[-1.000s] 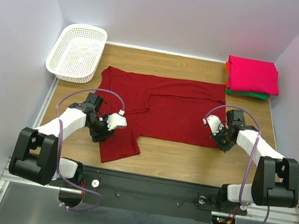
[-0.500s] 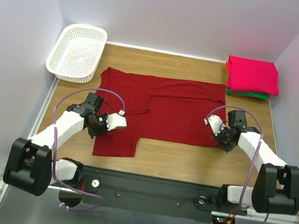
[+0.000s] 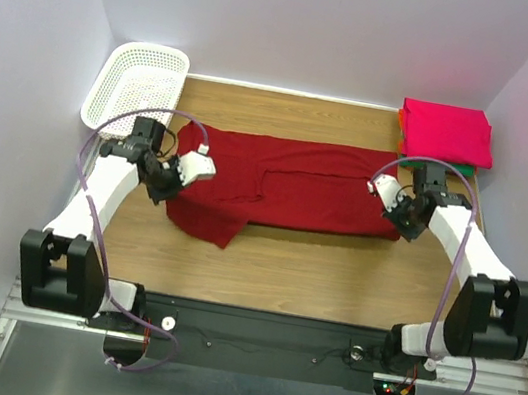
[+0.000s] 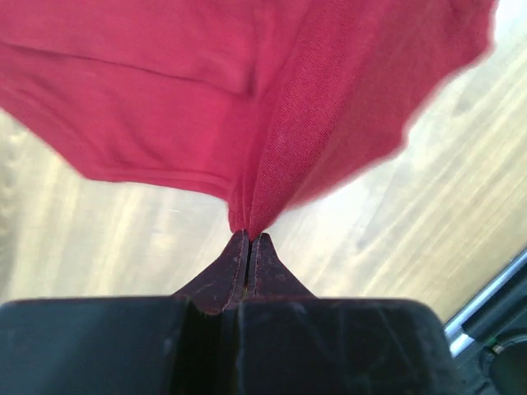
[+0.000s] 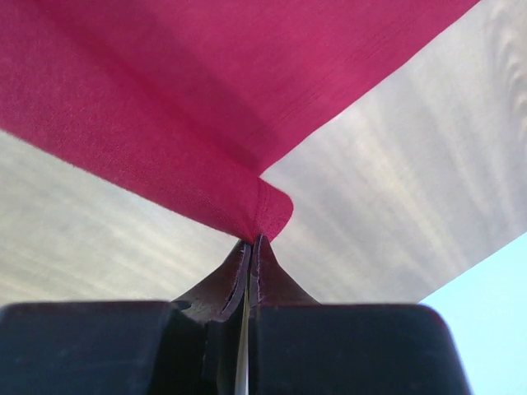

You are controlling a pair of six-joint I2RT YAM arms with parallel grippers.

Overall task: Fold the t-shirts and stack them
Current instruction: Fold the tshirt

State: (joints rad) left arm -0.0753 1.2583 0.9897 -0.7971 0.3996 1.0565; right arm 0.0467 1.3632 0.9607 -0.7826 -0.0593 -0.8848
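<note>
Change: since a second ago your two tools have travelled from the near side toward the far edge. The near edge of the crimson t-shirt (image 3: 296, 188) has come with them, so the cloth now covers a narrower band of the desk (image 3: 321, 278).
Left tool: your left tool (image 3: 168, 192) stood apart a second ago. Its jaws are now pressed together on a gathered fold of the crimson cloth at the shirt's left end, as the wrist view (image 4: 247, 239) confirms.
Right tool: your right tool (image 3: 398, 223) is clamped on a hemmed corner at the shirt's right end (image 5: 249, 240).
Crimson t-shirt: it lies across the middle of the desk, long side running left to right. A loose flap spreads toward the near left, beneath the left tool.
Folded stack: the folded stack (image 3: 444, 137) sits in the far right corner with the pink t-shirt (image 3: 448, 127) on top. Orange and green edges show below it. It is near the right tool but apart from it.
Basket: the white lattice basket (image 3: 141, 86) stands in the far left corner.
</note>
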